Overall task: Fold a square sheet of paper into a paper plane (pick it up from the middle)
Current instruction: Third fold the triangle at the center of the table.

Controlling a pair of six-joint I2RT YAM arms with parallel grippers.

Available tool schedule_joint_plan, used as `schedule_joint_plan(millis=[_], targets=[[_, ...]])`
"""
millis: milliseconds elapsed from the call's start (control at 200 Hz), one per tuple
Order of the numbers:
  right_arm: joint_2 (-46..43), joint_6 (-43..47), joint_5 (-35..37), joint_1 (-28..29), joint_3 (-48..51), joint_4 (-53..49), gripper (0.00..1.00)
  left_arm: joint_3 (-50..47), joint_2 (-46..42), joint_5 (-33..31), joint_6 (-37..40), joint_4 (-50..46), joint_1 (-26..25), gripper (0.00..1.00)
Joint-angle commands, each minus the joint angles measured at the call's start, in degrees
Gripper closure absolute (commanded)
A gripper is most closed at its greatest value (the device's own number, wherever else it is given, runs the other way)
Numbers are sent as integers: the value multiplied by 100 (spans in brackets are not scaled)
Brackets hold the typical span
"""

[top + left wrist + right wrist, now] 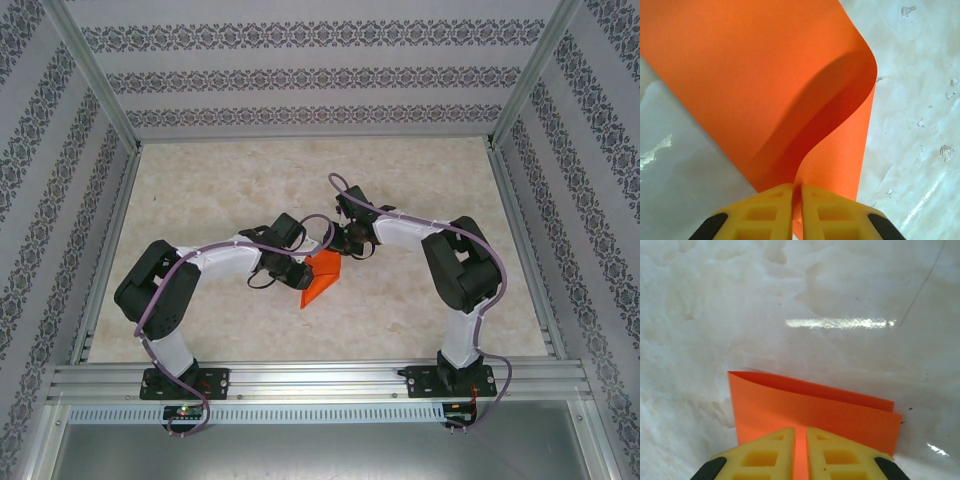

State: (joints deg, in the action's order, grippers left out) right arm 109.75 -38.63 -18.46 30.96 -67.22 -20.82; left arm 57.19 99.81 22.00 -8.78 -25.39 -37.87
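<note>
left fingers (767, 215): pinching orange sheet (755, 75) | right fingers (767, 455): pinching same sheet, folded

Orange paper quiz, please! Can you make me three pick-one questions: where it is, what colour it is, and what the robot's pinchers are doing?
1. Where is the square sheet of paper?
A. Mid-table, between the left gripper and the right gripper
B. In the far left corner
C. On the right arm's base

2. What colour is it?
A. Blue
B. Orange
C. Green

3. What are both grippers doing?
A. Standing wide open
B. Holding a cup
C. Shut on the paper

Answers:
1 A, the top view shows it between the two arms' tips.
2 B, it is bright orange in every view.
3 C, each wrist view shows yellow fingers pinched together on the paper.
</note>
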Motion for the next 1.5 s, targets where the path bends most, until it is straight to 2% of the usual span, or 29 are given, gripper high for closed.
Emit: schedule_joint_plan(millis=[0,495,1494], targets=[[219,253,142,-45,-74,-238,86,222,95,20,226,-176,60,86],[204,340,106,-99,49,-201,87,433,355,-273,395,-391,73,86],[266,189,53,-113,227,-19,86,261,375,-305,317,-54,73,84]])
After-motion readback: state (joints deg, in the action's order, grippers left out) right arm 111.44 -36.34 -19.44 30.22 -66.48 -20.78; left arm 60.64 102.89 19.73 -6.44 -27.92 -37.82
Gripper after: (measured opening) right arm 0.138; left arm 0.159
